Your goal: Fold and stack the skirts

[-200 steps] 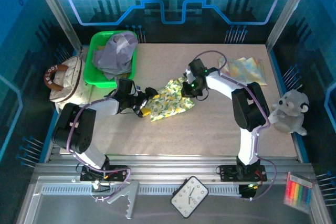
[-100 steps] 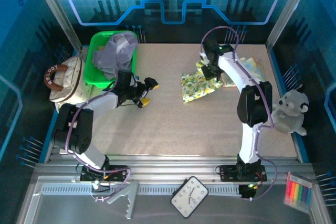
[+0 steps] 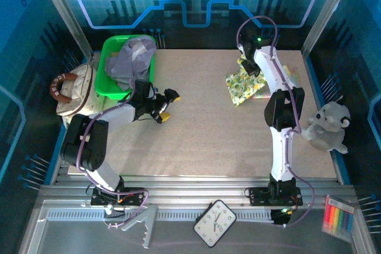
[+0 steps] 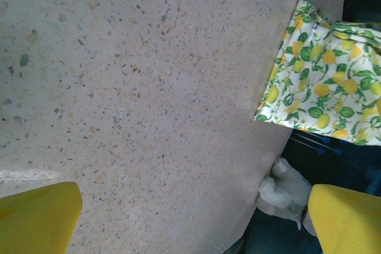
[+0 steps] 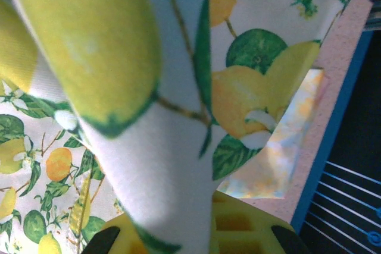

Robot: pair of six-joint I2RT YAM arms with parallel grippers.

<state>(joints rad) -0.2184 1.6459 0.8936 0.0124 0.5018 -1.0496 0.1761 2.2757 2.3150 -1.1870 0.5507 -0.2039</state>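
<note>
The lemon-print skirt (image 3: 241, 85), clamped in the right end effector (image 3: 246, 69), carried from mid-surface (image 3: 196, 141) to its far right corner; left end effector (image 3: 168, 105) almost unmoved.

Cloth garments: 3 skirts are showing, namely 1 lemon-print skirt (image 3: 243, 85), 1 lavender-grey skirt (image 3: 132, 57) and 1 pale folded skirt (image 3: 292, 77).

Containers: 1 green bin (image 3: 110, 49) is showing.

Accessories: 1 cream handbag (image 3: 70, 90) is showing, bearing 1 brown handle.

Toys: 1 white plush toy (image 3: 326, 128) is showing.

Small items: 1 white clock (image 3: 215, 223), 1 grey clip-shaped tool (image 3: 140, 223) and 1 pack of coloured strips (image 3: 338, 215) are showing.

Manipulators: 2 arms are showing, namely 1 left arm (image 3: 113, 117) and 1 right arm (image 3: 277, 87).

Work surfaces: 1 bench (image 3: 208, 141) is showing.
</note>
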